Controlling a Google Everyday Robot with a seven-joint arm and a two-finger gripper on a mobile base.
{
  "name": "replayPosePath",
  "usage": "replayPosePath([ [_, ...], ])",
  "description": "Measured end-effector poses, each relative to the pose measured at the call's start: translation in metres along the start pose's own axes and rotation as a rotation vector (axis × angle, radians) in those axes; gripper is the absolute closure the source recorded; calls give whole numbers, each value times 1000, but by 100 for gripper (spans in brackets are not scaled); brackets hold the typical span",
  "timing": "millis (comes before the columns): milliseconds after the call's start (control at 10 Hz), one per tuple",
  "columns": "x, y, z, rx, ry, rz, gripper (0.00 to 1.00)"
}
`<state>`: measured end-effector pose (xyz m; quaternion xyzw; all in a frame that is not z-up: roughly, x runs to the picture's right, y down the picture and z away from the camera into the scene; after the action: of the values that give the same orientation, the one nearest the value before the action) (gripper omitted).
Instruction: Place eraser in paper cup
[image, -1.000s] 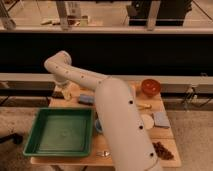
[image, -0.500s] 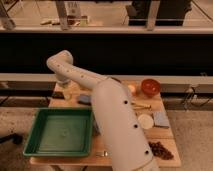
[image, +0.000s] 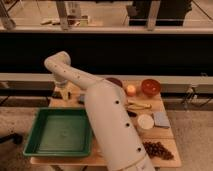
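- Shifted a little to the left since a second ago, the thick near link of the white arm (image: 112, 127) leaves slightly more of the worktop's right side showing; the hand sits at much the same far-left spot as before.
- Nearest, on the right front of the wooden worktop (image: 168, 136), lies a heap of small brown round things (image: 157, 149).
- A green tray (image: 60, 132) fills the left front, just beside the arm.
- Right of the arm the paper cup (image: 145, 121) stands upright, its pale inside showing, with a light-blue pad (image: 161, 119) just beside it on the right.
- Just behind the cup, against the arm's edge, a small dark flat shape that looks to be the end of a black handle lies on the worktop, outside the cup and well apart from the hand.
- Behind that lies a long yellow thing (image: 138, 105).
- The hand (image: 63, 93) hangs from the bent elbow over the far-left corner, behind the tray; I cannot tell how far open it is, or whether it has hold of anything.
- Along the far edge, an orange ball (image: 131, 90) sits between a dark round dish (image: 114, 81) and a red bowl (image: 150, 86).
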<state>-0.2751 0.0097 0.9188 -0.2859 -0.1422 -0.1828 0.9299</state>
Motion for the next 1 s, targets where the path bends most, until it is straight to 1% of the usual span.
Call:
replayPosePath([
  [400,-1,-3,16,-19,-8,-23,20],
  [700,3,-5,32,-45,1,-56,20],
  [800,5,-5,41,-61,6,-72,20],
  [1000,8,-5,54,-79,9,-81,20],
])
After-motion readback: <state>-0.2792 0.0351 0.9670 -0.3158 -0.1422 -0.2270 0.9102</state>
